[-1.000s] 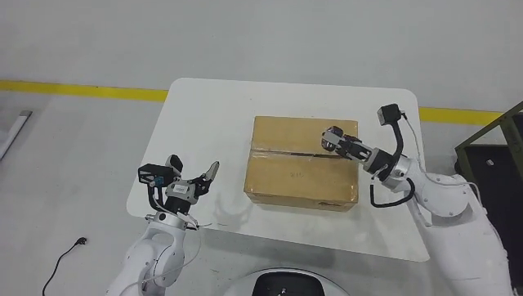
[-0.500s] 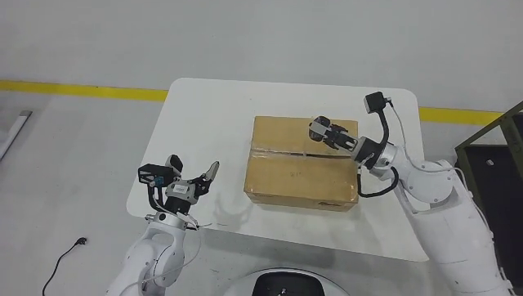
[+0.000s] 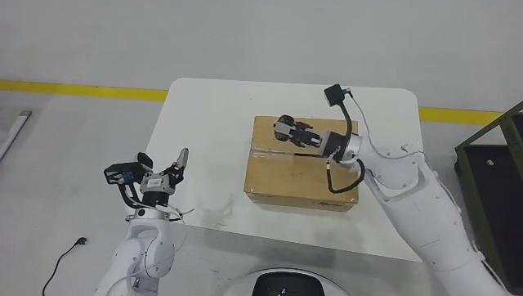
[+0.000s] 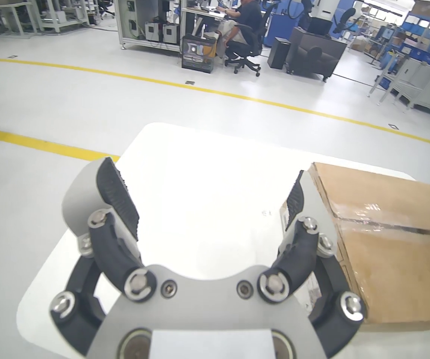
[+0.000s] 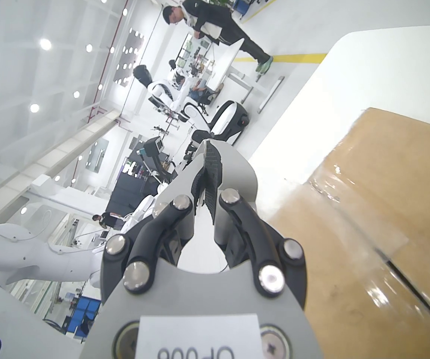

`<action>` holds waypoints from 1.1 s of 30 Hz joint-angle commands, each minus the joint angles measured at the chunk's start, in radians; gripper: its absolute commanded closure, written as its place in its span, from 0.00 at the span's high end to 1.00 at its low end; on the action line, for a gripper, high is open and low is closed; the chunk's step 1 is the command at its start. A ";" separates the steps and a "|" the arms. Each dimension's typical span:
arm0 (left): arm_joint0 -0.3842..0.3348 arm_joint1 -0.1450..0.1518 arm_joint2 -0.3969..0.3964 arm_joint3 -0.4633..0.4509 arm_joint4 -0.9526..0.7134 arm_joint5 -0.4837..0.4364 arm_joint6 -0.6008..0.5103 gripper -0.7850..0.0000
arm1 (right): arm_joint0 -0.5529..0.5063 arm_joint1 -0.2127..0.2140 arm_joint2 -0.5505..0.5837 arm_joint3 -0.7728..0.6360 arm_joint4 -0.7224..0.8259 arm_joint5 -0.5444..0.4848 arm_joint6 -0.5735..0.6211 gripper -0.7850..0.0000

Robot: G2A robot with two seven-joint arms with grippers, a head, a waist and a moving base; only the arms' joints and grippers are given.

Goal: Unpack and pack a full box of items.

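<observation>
A closed cardboard box [image 3: 302, 169], with clear tape along its top seam, sits on the white table [image 3: 212, 108]. My right gripper [image 3: 280, 126] is shut and empty, low over the box top near its far left corner, beside the seam. In the right wrist view its fingertips [image 5: 208, 158] are pressed together, with the box [image 5: 368, 226] beside them. My left gripper [image 3: 163, 159] stands open and empty over the table's left edge, well clear of the box. Through its spread fingers [image 4: 117, 192] I see bare table [image 4: 200, 173], and the box [image 4: 386, 244] lies off to one side.
The table has rounded corners and bare surface to the left of the box and behind it. A dark green rack [image 3: 490, 157] stands on the floor off the table's right side. A yellow line [image 3: 82, 90] crosses the floor behind.
My right gripper has slid left across the box top, from the right end toward the left end, staying shut. The left arm has drawn back to the left, away from the box.
</observation>
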 commanded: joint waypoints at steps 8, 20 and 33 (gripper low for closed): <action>0.002 0.000 -0.002 0.000 0.003 -0.001 0.000 1.00 | 0.250 -0.099 -0.246 0.202 0.083 -0.035 -0.031 0.00; 0.002 0.000 -0.005 0.002 0.002 0.001 0.000 1.00 | 0.466 -0.234 -0.422 0.495 0.185 -0.093 -0.046 0.00; -0.012 -0.008 -0.058 0.025 0.020 0.076 0.016 1.00 | 0.518 -0.309 -0.485 0.648 0.199 -0.126 -0.034 0.00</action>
